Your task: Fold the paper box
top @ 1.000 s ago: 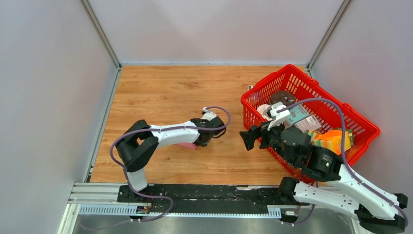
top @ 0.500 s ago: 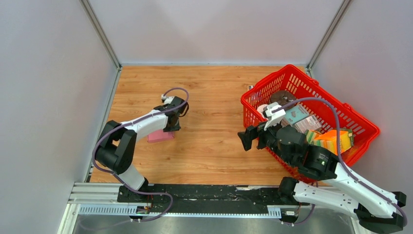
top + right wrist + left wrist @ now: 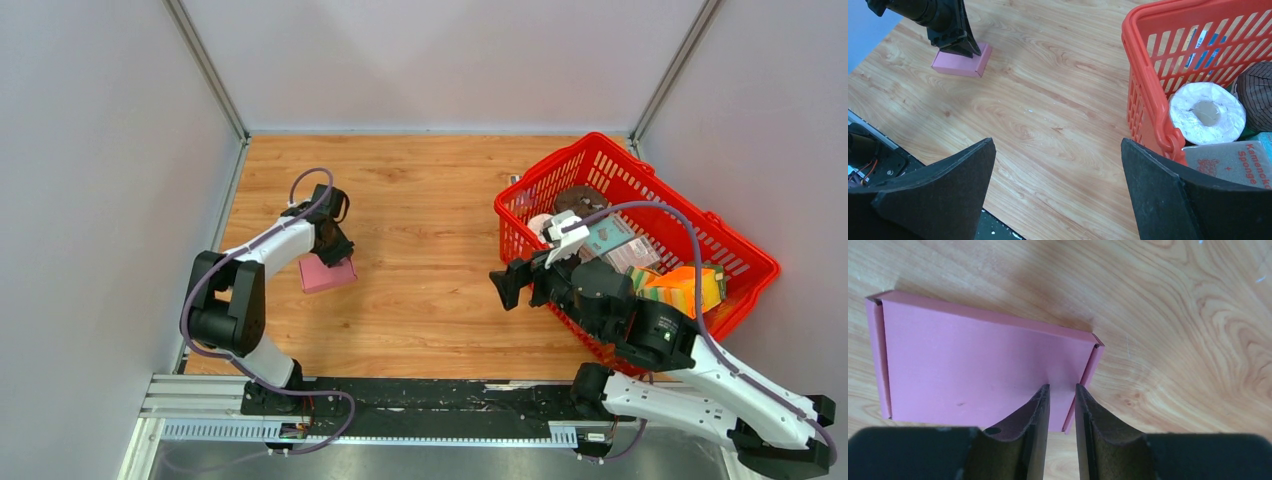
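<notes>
**A:** From above, the paper box [image 3: 325,276] lies flat on the left part of the surface [image 3: 430,180]. It's a pink rectangle, long axis running roughly left to right. The left hand [image 3: 338,258] points down at its far side, touching or just above, hard to call.

**B:** And the right hand [image 3: 508,284]?

**A:** Well apart, hanging beside the red basket [image 3: 598,137]. The left is plainly the nearer one.

**B:** Left wrist view now.

**A:** The box lies crosswise just ahead of the left hand, its long axis across the picture. The fingers [image 3: 1040,407] sit over its right short end, by the tucked side flap. There's a narrow slit between them, pink and bare wood showing through, nothing pinched.

**B:** So any press or pinch to come, I'd reckon, works on that right end.

**A:** Agreed, and the folding looks nearly finished to me.

**B:** Right wrist view?

**A:** Right hand spread wide and empty. The box sits far off at upper left under the left hand, and the basket rim is close on the right.
</notes>
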{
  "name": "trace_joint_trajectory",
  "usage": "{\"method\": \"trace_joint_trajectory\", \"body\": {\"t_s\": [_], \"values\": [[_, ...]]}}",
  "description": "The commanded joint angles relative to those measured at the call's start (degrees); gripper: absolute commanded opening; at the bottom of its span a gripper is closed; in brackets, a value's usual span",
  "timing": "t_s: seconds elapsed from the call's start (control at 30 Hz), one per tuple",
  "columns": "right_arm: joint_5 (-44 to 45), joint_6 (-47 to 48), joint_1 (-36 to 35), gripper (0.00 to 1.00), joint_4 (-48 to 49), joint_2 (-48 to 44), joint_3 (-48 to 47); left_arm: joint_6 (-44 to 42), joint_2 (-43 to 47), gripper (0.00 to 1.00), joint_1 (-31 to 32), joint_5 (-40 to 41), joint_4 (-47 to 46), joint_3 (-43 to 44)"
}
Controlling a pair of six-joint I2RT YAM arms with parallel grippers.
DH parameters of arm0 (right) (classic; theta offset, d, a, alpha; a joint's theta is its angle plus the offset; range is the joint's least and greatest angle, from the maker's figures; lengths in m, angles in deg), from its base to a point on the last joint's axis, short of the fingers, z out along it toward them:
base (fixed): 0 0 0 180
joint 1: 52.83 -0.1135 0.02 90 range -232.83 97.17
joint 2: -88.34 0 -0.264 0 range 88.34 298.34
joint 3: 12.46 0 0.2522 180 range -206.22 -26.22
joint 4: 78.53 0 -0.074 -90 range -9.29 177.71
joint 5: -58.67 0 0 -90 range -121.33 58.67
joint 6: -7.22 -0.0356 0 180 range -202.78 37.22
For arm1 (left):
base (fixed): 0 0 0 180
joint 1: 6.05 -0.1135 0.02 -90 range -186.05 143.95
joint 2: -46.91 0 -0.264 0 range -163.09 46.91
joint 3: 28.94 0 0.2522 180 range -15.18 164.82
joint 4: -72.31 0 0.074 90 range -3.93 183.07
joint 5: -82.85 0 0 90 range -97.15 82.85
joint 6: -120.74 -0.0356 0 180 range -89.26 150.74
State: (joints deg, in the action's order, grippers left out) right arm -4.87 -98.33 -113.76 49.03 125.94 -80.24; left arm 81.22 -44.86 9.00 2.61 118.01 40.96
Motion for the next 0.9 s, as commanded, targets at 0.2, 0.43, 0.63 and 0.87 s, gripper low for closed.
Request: {"method": "trace_joint_trajectory", "body": {"t_s": [0.2,0.43,0.63,0.87], "values": [[0.4,0.6,-0.1,1.00,1.8,-0.7,-0.7,-2.2,5.2,0.34,-2.7,13.6,9.4,5.1],[0.3,0.6,-0.1,1.00,2.6,-0.1,-0.6,-17.5,1.0,0.41,5.0,-5.0,8.8,14.0],[-0.1,0.0,-0.1,1.00,2.3,-0.2,-1.0,-11.8,-8.3,0.26,9.8,-12.9,-0.5,13.9],[0.8,-0.1,-0.1,1.00,0.5,-1.5,-1.9,-1.6,-8.8,0.04,2.4,-12.5,-4.6,7.2]]}}
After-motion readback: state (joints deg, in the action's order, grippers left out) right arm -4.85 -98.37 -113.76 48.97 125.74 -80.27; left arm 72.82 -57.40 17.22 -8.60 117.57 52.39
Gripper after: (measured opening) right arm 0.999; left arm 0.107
